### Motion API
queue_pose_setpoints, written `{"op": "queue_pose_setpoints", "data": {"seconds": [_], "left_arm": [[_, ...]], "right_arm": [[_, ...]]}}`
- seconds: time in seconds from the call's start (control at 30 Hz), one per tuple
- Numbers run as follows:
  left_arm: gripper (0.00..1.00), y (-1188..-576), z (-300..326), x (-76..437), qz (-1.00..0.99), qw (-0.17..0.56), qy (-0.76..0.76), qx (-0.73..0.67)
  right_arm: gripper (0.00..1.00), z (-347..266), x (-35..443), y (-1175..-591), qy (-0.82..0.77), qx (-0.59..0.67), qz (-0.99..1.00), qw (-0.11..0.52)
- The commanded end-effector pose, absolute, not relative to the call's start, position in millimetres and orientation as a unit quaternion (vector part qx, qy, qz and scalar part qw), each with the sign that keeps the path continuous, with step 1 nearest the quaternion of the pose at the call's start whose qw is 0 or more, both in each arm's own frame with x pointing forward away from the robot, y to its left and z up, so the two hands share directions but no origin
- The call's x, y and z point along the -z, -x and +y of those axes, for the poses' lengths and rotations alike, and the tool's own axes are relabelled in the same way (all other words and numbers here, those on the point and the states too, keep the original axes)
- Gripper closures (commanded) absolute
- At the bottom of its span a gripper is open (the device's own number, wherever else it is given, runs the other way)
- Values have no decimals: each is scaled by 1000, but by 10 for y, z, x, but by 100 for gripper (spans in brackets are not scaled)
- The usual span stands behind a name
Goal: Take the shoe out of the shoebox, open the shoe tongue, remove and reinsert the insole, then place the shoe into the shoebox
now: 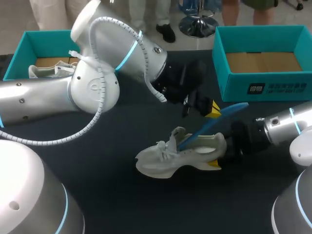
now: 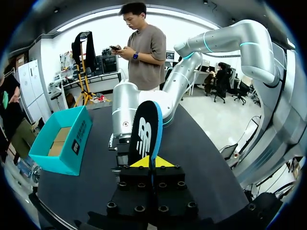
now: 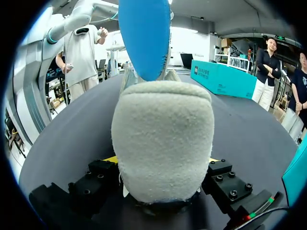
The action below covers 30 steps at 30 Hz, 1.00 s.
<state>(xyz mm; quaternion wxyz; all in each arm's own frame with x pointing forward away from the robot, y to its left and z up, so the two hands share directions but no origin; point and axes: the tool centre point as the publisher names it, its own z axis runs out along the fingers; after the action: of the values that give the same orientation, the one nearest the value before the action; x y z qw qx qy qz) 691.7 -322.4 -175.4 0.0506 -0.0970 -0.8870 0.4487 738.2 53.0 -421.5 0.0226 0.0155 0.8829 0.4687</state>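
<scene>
right end effector (image 3: 162, 162) is clamped on the heel of the shoe (image 1: 170, 158), which lies on the table (image 1: 112, 195) with its toe pointing away toward my left. left end effector (image 2: 152, 163) is pinched shut on the upper end of the blue insole (image 1: 209, 124), above the heel. the insole slants down along the shoe's length, its lower tip at the opening. i judge the left arm must feed along that axis.

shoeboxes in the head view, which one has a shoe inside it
The teal shoebox at the table's far left: a white shoe lies in it. The right shoebox shows only its bare brown floor.
</scene>
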Motion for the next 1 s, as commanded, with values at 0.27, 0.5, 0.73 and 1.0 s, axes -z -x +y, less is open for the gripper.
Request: {"op": "queue_pose_setpoints", "data": {"seconds": [0.27, 0.5, 0.73, 1.0], "left_arm": [[100, -6913, -3213, 1757, -887, 50, 97, -449], [100, -6865, -3243, 1674, -885, 55, 94, -453], [100, -6713, -3317, 1461, -878, 89, 80, -464], [100, -6641, -3257, 1115, -843, 163, 36, -512]], "right_arm": [[100, 539, 4211, -7372, -16, -467, 884, 23], [100, 539, 4211, -7372, -16, -467, 884, 23], [100, 539, 4211, -7372, -16, -467, 884, 23], [100, 539, 4211, -7372, -16, -467, 884, 23]]}}
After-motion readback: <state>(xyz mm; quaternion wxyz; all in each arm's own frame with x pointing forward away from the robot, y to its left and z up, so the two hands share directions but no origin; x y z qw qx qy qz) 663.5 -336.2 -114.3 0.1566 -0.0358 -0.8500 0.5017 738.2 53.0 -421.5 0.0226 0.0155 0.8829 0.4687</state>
